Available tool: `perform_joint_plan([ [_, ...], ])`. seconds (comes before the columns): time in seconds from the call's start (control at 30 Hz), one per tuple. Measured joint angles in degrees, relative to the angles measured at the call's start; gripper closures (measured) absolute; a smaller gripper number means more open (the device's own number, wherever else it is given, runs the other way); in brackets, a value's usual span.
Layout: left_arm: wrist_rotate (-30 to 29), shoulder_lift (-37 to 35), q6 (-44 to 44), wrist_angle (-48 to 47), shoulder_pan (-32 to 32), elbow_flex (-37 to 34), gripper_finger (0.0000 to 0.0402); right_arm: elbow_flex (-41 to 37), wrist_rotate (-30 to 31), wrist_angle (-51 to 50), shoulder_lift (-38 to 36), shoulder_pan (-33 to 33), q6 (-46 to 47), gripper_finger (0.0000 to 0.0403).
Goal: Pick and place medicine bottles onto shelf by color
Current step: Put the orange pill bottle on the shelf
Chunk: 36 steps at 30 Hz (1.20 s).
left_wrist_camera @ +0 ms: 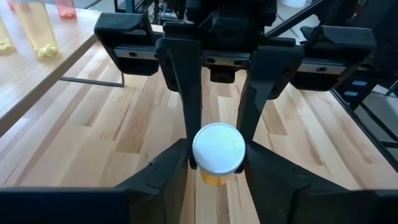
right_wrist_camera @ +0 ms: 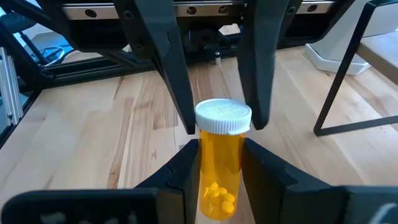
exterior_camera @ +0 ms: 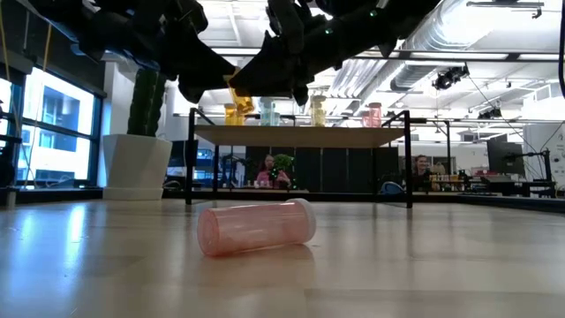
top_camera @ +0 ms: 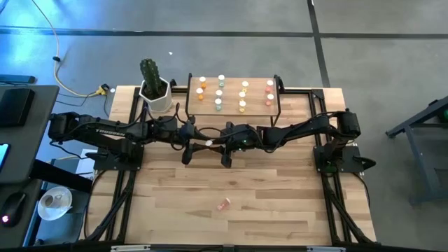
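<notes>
An orange bottle [right_wrist_camera: 219,168] with a white cap [left_wrist_camera: 217,147] hangs in the air over the table's middle, between my two grippers. My right gripper [right_wrist_camera: 221,149] is shut on its body. My left gripper [left_wrist_camera: 217,155] faces it from the table's left, closed on the cap. A pink bottle [top_camera: 223,204] lies on its side on the tabletop nearer the front edge. The shelf [top_camera: 256,98] stands at the far edge on black legs, with several bottles upright on it in colour columns. My left gripper pinches the white cap's rim [left_wrist_camera: 200,158] between its two fingers, coming about level from the table's left, with the cap's top facing it. My right gripper pinches the orange body [right_wrist_camera: 211,163] between its two fingers, coming from the table's right. The bottle lies along the fingers, cap away from the wrist, clear of the table.
A cactus in a white pot [top_camera: 155,87] stands left of the shelf. The shelf's black legs [exterior_camera: 190,159] rise behind the pink bottle [exterior_camera: 256,228] in the low view. Bare wood stretches around the pink bottle. People sit in the room beyond the table.
</notes>
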Motion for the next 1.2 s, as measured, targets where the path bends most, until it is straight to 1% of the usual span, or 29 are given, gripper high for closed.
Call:
perform_joint_plan([
  [0.17,0.0,0.0,0.6,0.0,0.0,0.0,0.0291,0.0,0.0,0.0,0.0,0.0,0.0,0.0309],
  [0.27,0.0,0.0,0.7,0.0,0.0,0.0,0.0300,0.0,0.0,-0.1,0.0,0.0,0.0,0.0309],
  [0.53,0.0,0.0,0.7,0.0,0.0,0.0,0.0286,0.0,0.0,-0.1,0.0,0.0,0.3,0.0303],
  [0.73,-0.5,0.0,0.7,0.0,0.0,0.0,0.0292,0.0,0.0,-0.1,0.0,-0.4,0.5,0.0258],
  [0.87,-2.9,0.0,0.8,-0.1,0.0,0.0,0.0293,0.0,-0.4,-0.5,-0.3,-1.3,0.4,0.0225],
  [0.93,-4.2,0.0,1.5,-0.4,0.0,0.0,0.0292,0.0,-1.6,-0.5,-0.5,-1.8,0.4,0.0213],
  [1.07,-5.7,0.0,2.2,-0.4,0.0,0.0,0.0293,0.0,-4.1,-0.7,-0.7,-2.7,0.5,0.0197],
  [1.2,-6.0,0.0,2.2,-0.3,0.5,0.0,0.0294,0.0,-4.3,-1.1,-0.7,-3.5,0.5,0.0189],
])
